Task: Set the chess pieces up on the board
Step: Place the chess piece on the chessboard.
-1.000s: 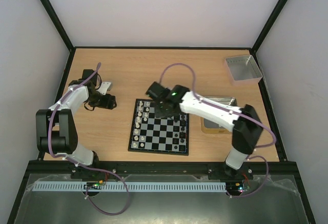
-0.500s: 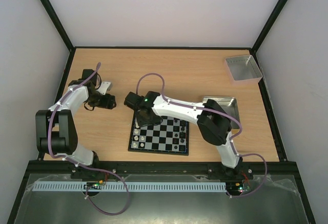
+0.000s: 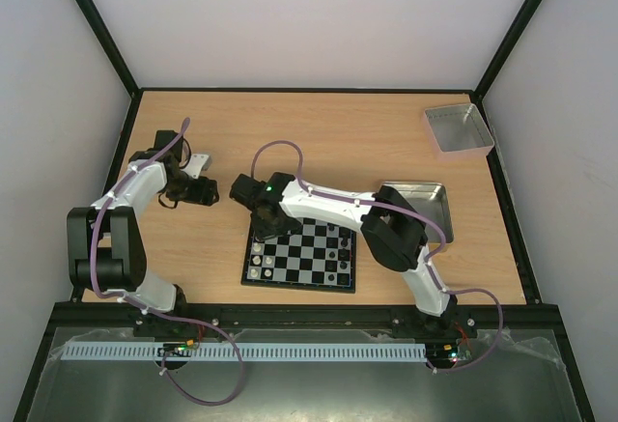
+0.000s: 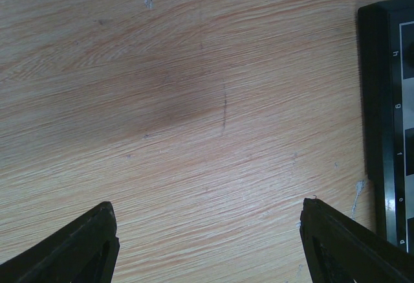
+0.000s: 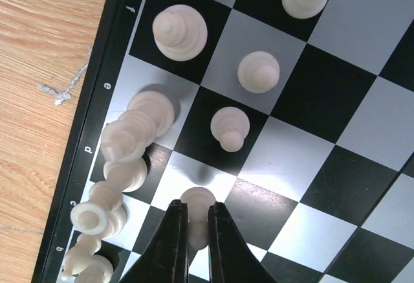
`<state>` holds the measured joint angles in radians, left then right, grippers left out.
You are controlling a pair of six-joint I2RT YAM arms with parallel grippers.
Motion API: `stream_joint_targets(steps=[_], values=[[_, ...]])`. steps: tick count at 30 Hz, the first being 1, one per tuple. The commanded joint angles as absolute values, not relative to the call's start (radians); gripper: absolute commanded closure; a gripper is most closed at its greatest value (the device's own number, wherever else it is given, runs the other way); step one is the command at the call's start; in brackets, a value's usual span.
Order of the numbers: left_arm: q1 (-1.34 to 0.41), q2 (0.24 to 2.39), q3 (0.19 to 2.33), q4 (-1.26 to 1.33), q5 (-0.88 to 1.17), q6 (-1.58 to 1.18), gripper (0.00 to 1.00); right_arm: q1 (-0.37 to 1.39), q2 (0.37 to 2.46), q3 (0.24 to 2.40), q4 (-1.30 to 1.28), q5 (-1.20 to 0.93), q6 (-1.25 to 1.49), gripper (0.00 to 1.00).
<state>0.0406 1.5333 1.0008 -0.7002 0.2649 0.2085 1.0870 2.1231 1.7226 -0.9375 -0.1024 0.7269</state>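
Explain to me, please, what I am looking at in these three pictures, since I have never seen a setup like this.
These are two robot arms bolted at the near edge of a wooden table. The wide picture comes from a fixed camera above and behind them; the other two come from a camera on each wrist, looking past that arm's own fingers. On the table lie a small chessboard, a silver-rimmed tin and, in the far right corner, a grey tray. In the wide picture, white chess pieces stand along the board's left side, black ones along its right. The right gripper is shut and empty near a white piece on the board. The left gripper hangs open over bare wood beside the board, holding nothing.
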Motion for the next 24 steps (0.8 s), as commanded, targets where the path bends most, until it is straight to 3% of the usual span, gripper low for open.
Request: stream_joint_targets(steps=[1, 24], values=[[0.046, 1.531, 0.999, -0.704, 0.272, 0.203, 0.23, 1.093, 2.145, 1.761, -0.962, -0.106, 0.707, 0.96], [0.046, 1.519, 0.99, -0.706, 0.275, 0.209, 0.23, 1.092, 2.165, 1.766, -0.971, -0.124, 0.701, 0.87]])
